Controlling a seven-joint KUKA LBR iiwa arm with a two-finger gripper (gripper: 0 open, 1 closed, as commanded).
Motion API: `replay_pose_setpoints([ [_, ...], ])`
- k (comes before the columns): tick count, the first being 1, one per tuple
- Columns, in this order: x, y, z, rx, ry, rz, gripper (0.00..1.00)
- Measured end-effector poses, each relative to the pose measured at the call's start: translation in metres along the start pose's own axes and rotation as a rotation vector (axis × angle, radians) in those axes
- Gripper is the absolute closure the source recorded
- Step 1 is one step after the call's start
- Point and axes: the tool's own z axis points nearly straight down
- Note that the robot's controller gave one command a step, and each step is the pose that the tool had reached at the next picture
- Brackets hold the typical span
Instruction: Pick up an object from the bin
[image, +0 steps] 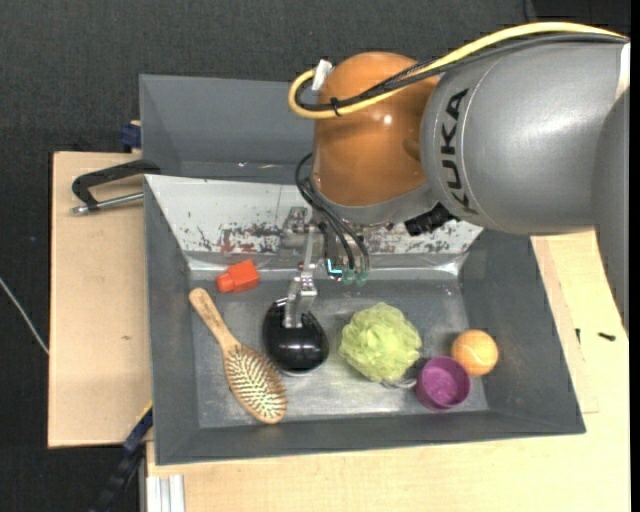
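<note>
black glossy round thing (296, 342) sits lower centre of bin (520, 330), pincer (299, 300) right above it (can't tell how open, nothing visibly held). best: straddle its widest part, squeeze gently, smooth shell probably slips.

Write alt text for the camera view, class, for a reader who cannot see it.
A robot arm's gripper hangs just over a shiny black round object in a grey metal bin. Beside it lie a wooden hairbrush, a small orange block, a green mesh sponge, a purple cup and an orange ball.
</note>
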Motion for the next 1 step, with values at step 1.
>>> replay_pose_setpoints([
  [1, -0.0018, -0.0011, -0.0050, -0.001, -0.009, 0.003, 1.00],
])
